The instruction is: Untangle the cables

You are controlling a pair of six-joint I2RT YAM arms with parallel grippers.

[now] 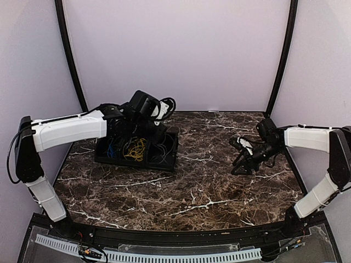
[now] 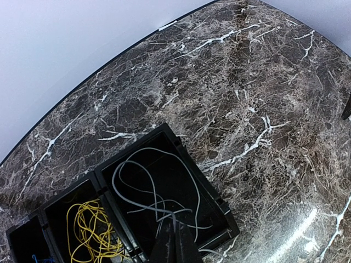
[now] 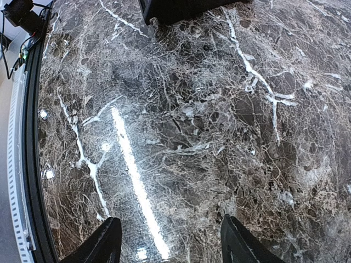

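A black tray (image 1: 134,164) with three compartments stands at the back left of the marble table. Its left compartment holds the blue cable (image 1: 111,148), the middle one the yellow cable (image 1: 135,149) (image 2: 90,230), and the right one the grey cable (image 2: 113,176). My left gripper (image 2: 174,220) hangs over the right compartment. It is shut, with strands of the grey cable converging at its tips. My right gripper (image 1: 239,156) (image 3: 170,220) hovers open above bare marble at the right, holding nothing.
The tray's right wall (image 2: 213,196) borders bare marble. A corner of the tray (image 3: 181,8) shows at the top of the right wrist view. The table's near edge (image 3: 33,137) has a black rail and a white ribbed strip (image 1: 164,256). Two curved black posts (image 1: 71,60) rise at the back.
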